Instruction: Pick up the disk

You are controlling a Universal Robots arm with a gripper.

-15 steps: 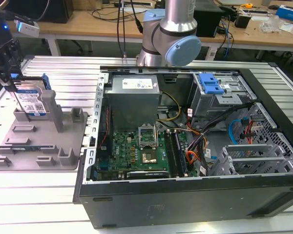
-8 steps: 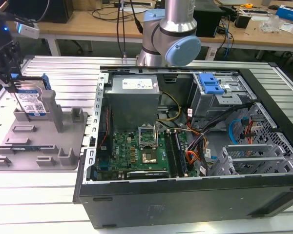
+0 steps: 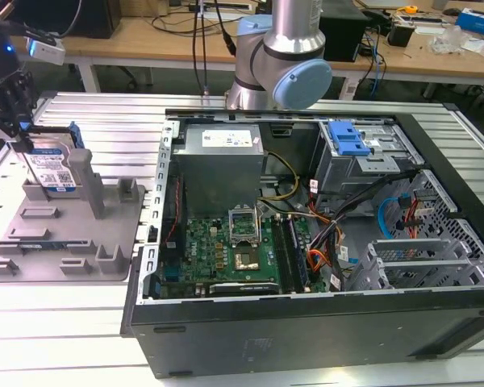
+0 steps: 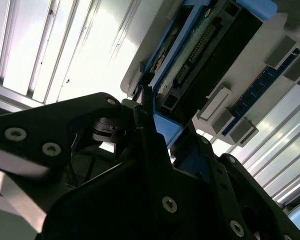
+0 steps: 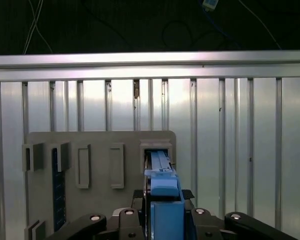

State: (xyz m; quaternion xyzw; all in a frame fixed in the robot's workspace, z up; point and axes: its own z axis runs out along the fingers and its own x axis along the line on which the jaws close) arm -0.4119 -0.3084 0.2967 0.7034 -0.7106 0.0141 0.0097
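End effector (image 3: pixel 16 109) clenched on disk (image 3: pixel 52 165) | disk upright between fingers, over grey fixture plate (image 3: pixel 32 250)

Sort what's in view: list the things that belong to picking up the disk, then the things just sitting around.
Belongs to the job:
- disk, standing on edge in the fixture
- gripper, right over the disk
- grey fixture plate that holds it

Just sitting around:
- open computer case
- blue bracket on the drive cage
- green motherboard
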